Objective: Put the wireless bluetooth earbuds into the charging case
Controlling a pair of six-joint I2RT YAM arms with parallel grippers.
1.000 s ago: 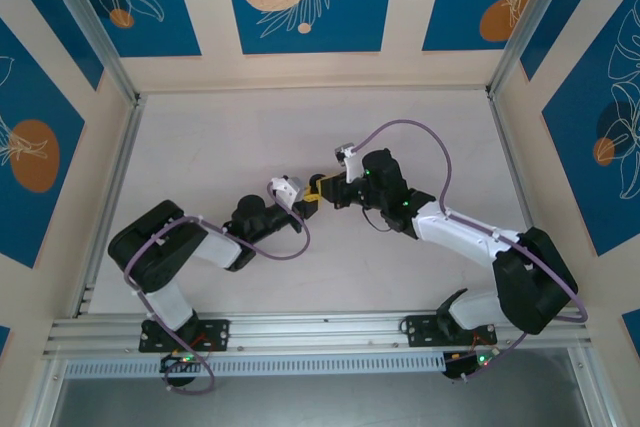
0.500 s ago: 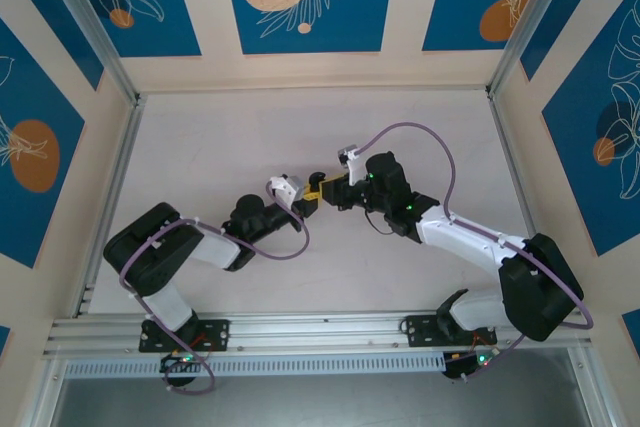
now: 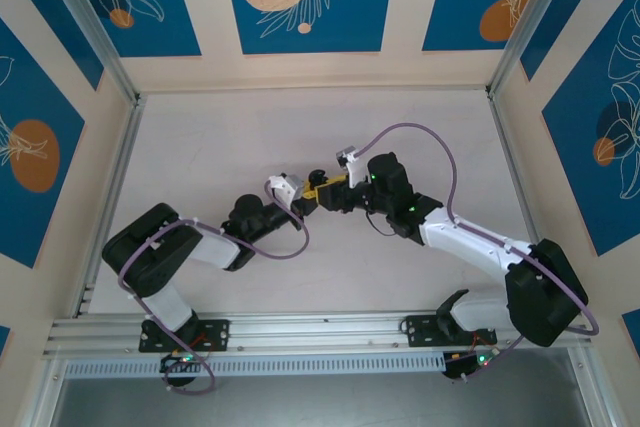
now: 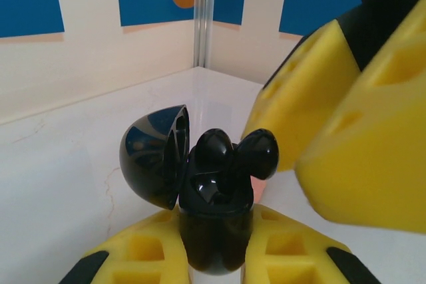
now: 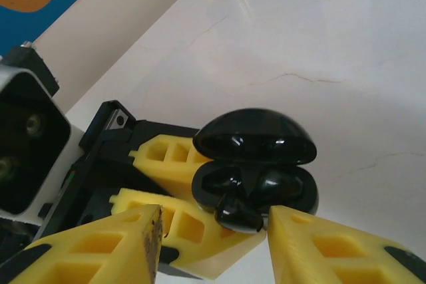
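So the left end effector (image 3: 303, 203) is clamped shut on the open charging case (image 4: 214, 237). The right end effector (image 5: 210, 231) sits parted around 1 earbud (image 5: 238, 212) perched in the case, not gripping it. I'd press it straight down, gently, no sideways shove.

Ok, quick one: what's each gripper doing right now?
Left gripper: closed on the charging case.
Right gripper: open, fingers apart either side of an earbud, not gripping it.
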